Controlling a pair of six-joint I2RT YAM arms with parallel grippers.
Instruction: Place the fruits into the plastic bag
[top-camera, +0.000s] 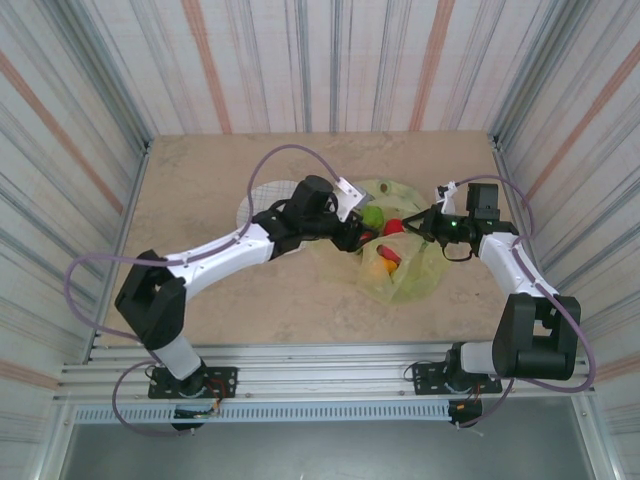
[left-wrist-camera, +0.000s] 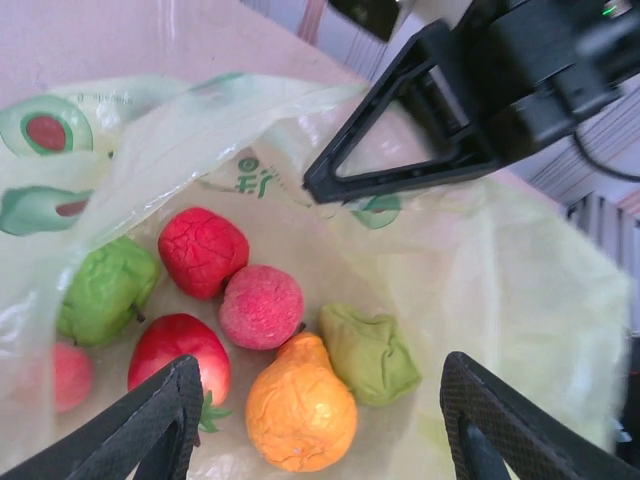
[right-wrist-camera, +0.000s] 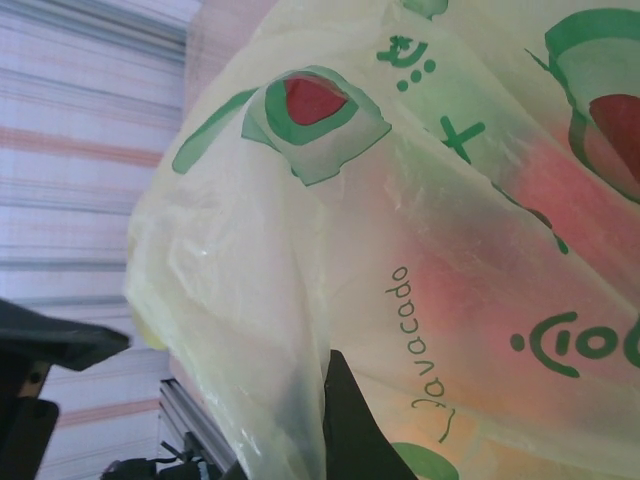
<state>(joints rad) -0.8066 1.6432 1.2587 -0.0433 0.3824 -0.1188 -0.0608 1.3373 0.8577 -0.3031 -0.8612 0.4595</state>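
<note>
The plastic bag (top-camera: 408, 272) lies open at mid-table, yellow-green with avocado prints. My right gripper (top-camera: 432, 222) is shut on its rim and holds the mouth up; the film drapes over its dark finger (right-wrist-camera: 345, 430). My left gripper (top-camera: 358, 240) reaches into the mouth, open, with nothing between its fingers (left-wrist-camera: 150, 425). Below it in the bag lie several fruits: an orange pear-shaped one (left-wrist-camera: 300, 405), a crumpled green one (left-wrist-camera: 370, 352), a pink peach (left-wrist-camera: 260, 306), a red one (left-wrist-camera: 202, 252), a red apple (left-wrist-camera: 178, 352) and a green apple (left-wrist-camera: 105, 290).
A round white plate (top-camera: 258, 203) lies left of the bag, partly under my left arm. Striped walls close in the table on three sides. The right gripper's black fingers (left-wrist-camera: 400, 130) stand just across the bag's mouth from my left gripper.
</note>
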